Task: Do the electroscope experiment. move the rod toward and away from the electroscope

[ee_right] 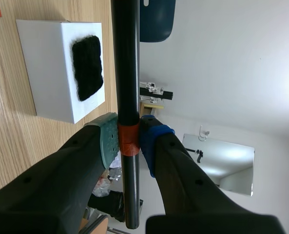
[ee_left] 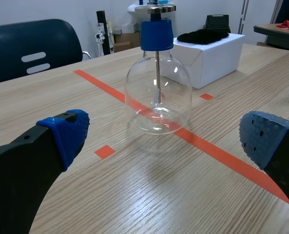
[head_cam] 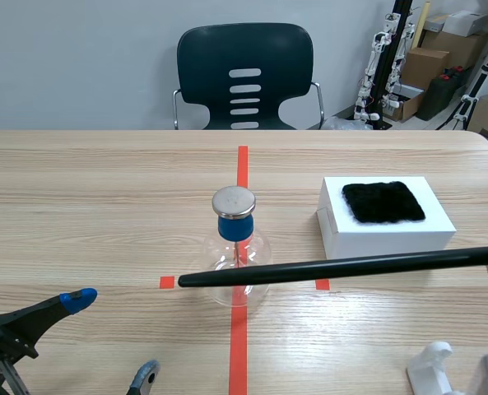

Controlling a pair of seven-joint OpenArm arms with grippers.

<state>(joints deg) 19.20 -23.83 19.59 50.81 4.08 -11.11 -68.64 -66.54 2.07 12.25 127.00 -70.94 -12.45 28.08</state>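
Scene view, centre of frame: the electroscope [head_cam: 237,251], a clear round glass flask with a blue stopper and a flat round metal cap, stands upright on the light wooden table [head_cam: 79,214], on the long orange-red tape line. In the left wrist view a thin metal stem hangs from the stopper down inside the glass.

Rod: a long, thin black rod [head_cam: 334,267] lies nearly level across the lower right of the frame. Its free tip ends just left of the flask, near the small tape square. The shaft crosses in front of the flask's lower bulb; contact with the glass cannot be told from this view.

Right hand [ee_right: 129,139]: clenched on the rod, one pad on each side of an orange-red band that wraps the shaft. In the scene view it sits at the right edge, mostly cut off.

Left hand [head_cam: 112,336]: released, fingers spread wide, grasping nothing, low in the lower left of the frame. In its own wrist view the flask stands ahead of it, apart from both pads.

Right of centre: a white rectangular box [head_cam: 388,240] with a black fuzzy cloth patch [head_cam: 383,202] lying flat on its top, beyond the rod.

Top centre: a dark plastic chair [head_cam: 244,58] behind the table's far edge.
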